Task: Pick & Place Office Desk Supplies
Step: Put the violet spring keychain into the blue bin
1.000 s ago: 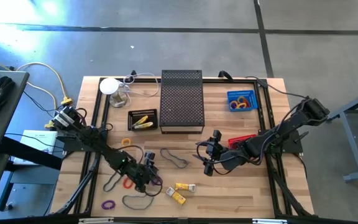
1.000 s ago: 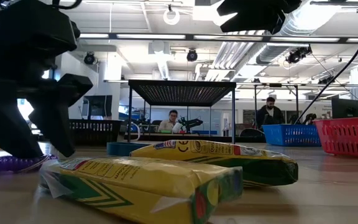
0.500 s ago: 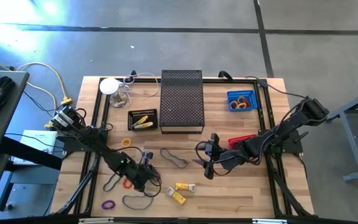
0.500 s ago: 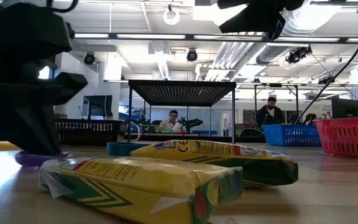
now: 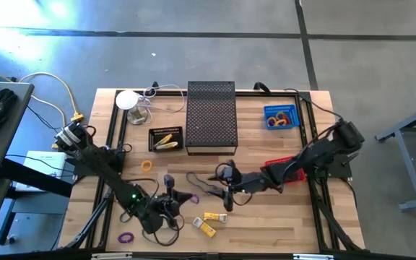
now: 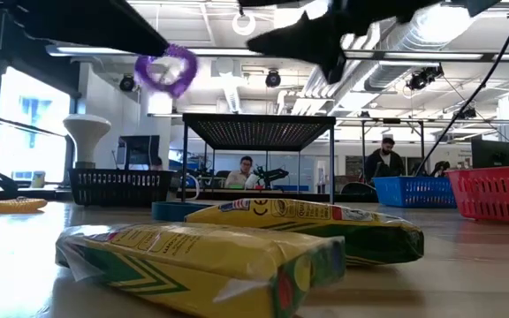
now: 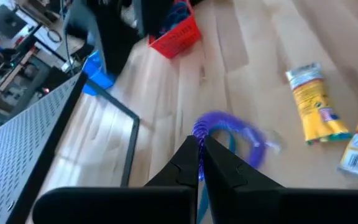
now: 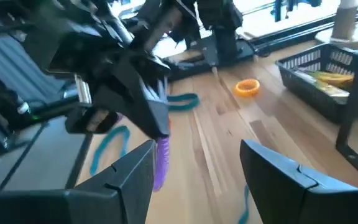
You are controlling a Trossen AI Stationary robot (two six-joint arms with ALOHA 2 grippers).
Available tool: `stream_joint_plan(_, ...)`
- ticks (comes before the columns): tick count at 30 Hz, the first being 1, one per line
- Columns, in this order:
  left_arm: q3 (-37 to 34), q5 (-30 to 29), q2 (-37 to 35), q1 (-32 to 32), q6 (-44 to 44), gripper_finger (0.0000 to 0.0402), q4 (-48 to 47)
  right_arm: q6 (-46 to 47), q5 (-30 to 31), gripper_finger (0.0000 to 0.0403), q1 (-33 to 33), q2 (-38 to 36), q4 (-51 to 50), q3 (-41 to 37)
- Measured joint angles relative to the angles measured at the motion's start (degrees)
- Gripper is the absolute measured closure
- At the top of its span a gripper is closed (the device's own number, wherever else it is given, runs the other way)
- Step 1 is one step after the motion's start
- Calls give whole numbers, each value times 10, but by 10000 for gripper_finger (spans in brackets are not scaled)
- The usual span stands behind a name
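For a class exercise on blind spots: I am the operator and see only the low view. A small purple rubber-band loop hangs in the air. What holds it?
Observer: The left gripper holds the small purple rubber-band loop, its fingers shut on one side of it.
Operator: Where is the right gripper?
Observer: The right gripper points at the left one across the wooden table, with fingers open and nothing between them.
Operator: Is any other purple loop on the table?
Observer: Yes, a second purple loop lies near the front edge.

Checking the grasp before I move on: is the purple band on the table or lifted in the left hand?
Lifted. The left hand is shut on the purple band, and the low view shows it hanging well above the table.
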Motion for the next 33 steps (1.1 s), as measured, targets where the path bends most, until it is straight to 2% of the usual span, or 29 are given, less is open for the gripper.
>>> stream_joint_plan(3, 0, -9, 1, 0, 13, 400, 26, -13, -44, 181, -13, 35, 42, 0)
stream_joint_plan(7, 1, -28, 1, 1, 19, 400, 28, -13, -132, 181, -28, 79, 94, 0)
stream_joint_plan(10, 1, -31, 1, 1, 25, 400, 30, -13, -165, 181, -35, 101, 131, 0)
stream_joint_plan(17, 1, -29, 1, 9, 34, 400, 53, -14, -178, 182, -39, 110, 155, 0)
stream_joint_plan(24, 1, 5, 0, 34, 34, 400, 61, -34, -178, 205, -38, 110, 155, 0)
stream_joint_plan(29, 1, 10, 0, 42, 42, 400, 61, -54, -156, 245, -31, 110, 154, 0)
stream_joint_plan(33, 1, 26, 0, 47, 65, 400, 62, -73, -131, 302, -29, 110, 148, 0)
